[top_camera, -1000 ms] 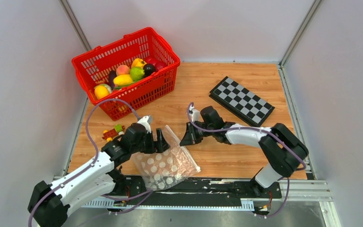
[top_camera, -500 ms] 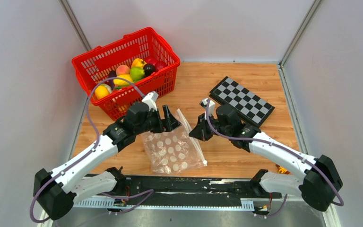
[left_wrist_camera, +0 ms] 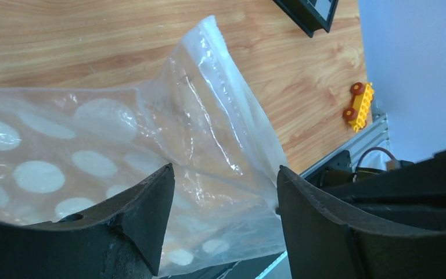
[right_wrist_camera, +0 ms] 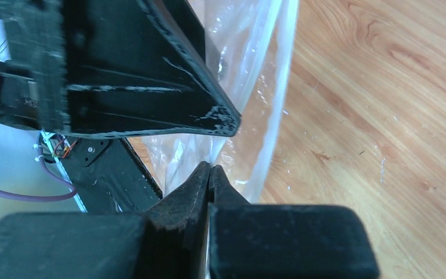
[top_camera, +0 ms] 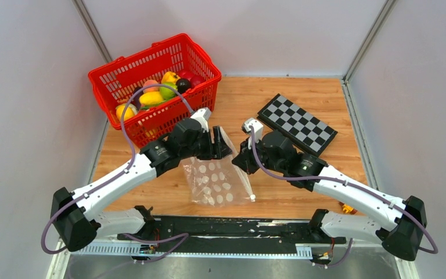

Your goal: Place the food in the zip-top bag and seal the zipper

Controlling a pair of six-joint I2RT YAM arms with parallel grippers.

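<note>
Status: bagging not yet begun. The toy fruits and vegetables point(top_camera: 151, 96) all lie in the red basket point(top_camera: 151, 49) at the far left of the table point(top_camera: 250, 99), well apart from the zip-top bag point(top_camera: 215, 183), which lies mid-table between the two arms with its far end raised off the wood. The bag appears empty. The right gripper point(right_wrist_camera: 209, 170) is closed tight, and the right wrist view shows clear film running into its tips, so it is judged to be pinching one side of the bag near the mouth. The left gripper point(left_wrist_camera: 225, 174) stands with jaws apart, astride the raised film, the ribbed zipper point(left_wrist_camera: 218, 81) ahead of them; nothing is clamped there. Step in hand, by judgement: taking the opposite lip to spread the mouth. Risks noted: the left jaws may close on both layers together, which would hold the mouth shut; the slick film may slip from the right pinch if the arms pull apart too sharply; the two grippers sit very near each other and could collide. A checkerboard point(top_camera: 296, 123) and a yellow toy block point(left_wrist_camera: 360, 104) lie aside, not involved
</note>
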